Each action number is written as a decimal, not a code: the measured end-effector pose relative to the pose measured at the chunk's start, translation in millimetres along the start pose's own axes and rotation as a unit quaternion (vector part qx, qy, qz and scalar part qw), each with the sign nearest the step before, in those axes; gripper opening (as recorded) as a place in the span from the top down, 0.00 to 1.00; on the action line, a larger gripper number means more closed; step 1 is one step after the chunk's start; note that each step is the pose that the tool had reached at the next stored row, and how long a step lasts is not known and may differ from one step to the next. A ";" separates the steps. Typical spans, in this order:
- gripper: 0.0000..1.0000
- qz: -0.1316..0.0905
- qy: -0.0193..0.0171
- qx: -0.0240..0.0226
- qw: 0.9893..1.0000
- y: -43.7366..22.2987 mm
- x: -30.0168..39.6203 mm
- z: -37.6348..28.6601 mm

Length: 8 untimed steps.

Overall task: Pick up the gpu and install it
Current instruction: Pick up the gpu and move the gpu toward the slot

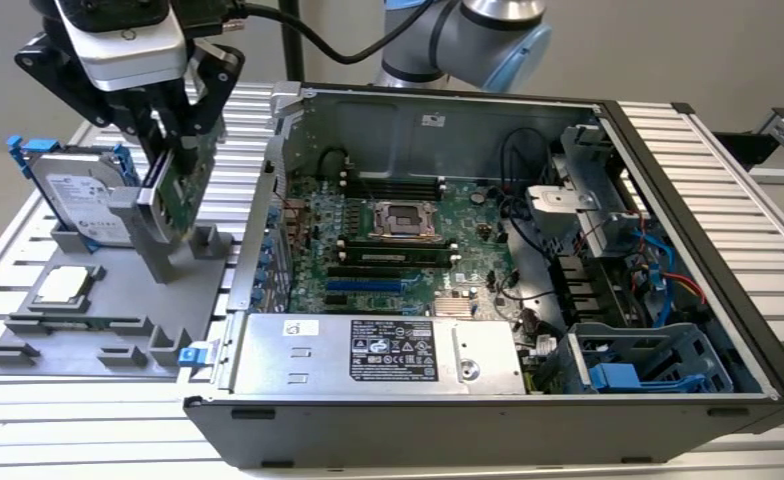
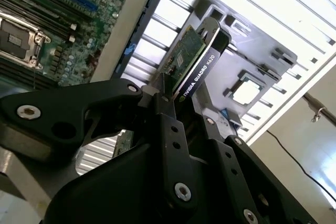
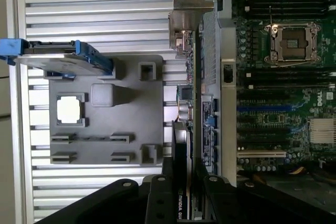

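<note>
Slatted table (image 1: pixel 712 150), pincer (image 1: pixel 176 140) clamped on upright gpu (image 1: pixel 179 200), hard drive (image 1: pixel 79 195) and CPU chip (image 1: pixel 69 285) on tray (image 1: pixel 99 310), open computer case (image 1: pixel 499 420) alongside

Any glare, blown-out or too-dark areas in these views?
Second wrist view: the slatted table is blown out white, the CPU chip glares, and the gripper clamping the gpu reads near-black. First wrist view: the chip washes out white too, and the gripper is dark. Exterior view: even light, no strong glare, dimmer inside the computer case.

Green-and-black gpu (image 1: pixel 185 185), grey tray (image 1: pixel 125 292)
</note>
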State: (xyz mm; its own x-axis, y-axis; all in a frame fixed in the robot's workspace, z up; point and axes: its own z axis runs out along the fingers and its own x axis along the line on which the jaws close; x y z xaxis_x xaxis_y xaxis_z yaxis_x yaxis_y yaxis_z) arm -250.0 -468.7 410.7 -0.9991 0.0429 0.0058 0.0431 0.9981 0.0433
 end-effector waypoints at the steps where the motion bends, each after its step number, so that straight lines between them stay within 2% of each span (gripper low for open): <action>1: 1.00 0.000 0.000 0.000 1.000 0.0 -0.8 0.0; 8: 1.00 0.000 0.000 0.000 1.000 0.3 -7.4 0.0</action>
State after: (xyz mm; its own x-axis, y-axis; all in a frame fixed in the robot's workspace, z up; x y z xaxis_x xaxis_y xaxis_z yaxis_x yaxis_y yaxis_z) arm -242.6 -468.7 410.6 -0.9991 0.0429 0.0058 0.0431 0.9981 0.0433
